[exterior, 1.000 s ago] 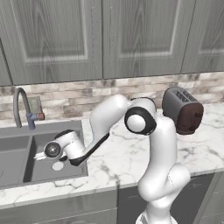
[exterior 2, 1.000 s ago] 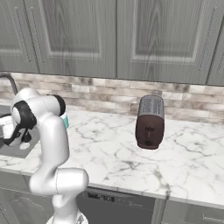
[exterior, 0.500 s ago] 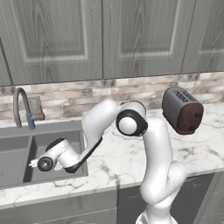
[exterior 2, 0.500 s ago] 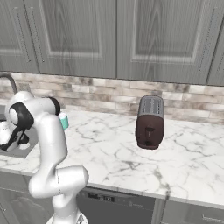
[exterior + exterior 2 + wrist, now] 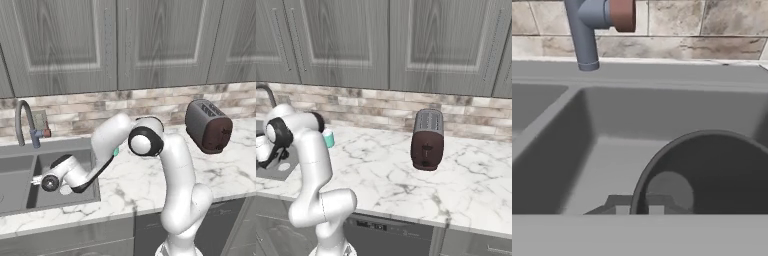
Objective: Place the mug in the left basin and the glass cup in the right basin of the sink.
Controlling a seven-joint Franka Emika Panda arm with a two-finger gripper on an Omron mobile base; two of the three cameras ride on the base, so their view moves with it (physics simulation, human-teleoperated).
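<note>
The two-finger gripper [image 5: 639,209] is pinched nearly closed on the rim of the dark, tapering glass cup [image 5: 712,172], lower right of the hand view, so it can be set inside the right basin of the grey metal two-basin sink [image 5: 587,130]. The small teal mug [image 5: 328,138] waits on the counter at centre left. Compared with a second ago, the arm reaches lower into the basin.
</note>
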